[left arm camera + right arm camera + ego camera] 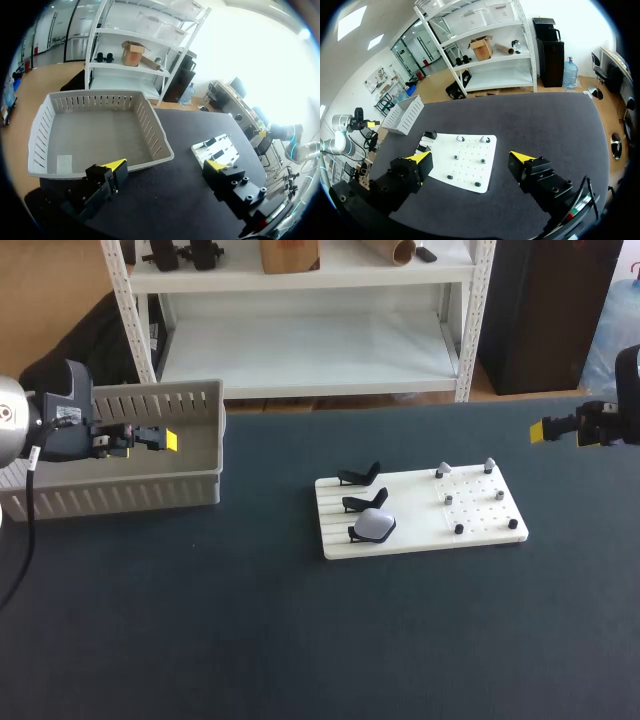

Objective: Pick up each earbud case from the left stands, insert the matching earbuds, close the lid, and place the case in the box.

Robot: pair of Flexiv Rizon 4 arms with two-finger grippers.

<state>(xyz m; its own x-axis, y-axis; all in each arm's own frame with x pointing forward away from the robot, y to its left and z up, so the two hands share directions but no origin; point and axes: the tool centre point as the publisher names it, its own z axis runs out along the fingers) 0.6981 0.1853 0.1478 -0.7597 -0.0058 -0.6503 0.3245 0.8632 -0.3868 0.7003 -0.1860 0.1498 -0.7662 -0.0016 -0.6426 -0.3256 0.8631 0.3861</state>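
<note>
Well left of the white board [420,537] sits the slotted box [120,495]. The left gripper [165,169] hangs close by it, fingers spread wide with nothing between them. On the board's left side are three black stands [360,477], and only the front one carries an earbud case [376,525], a rounded white shell perched at a tilt. That perch is the likely trouble: an off-centre grasp could, I judge, knock the case off its stand or drag the light board across the table [300,640]. The small earbuds [443,471] dotted over the board's right half look easy to topple or mis-seat. Far right of the board, the right gripper [470,159] hovers splayed and holds nothing. I see nothing lying between either gripper and the board, so the box's wall is probably the left arm's only hurdle.
</note>
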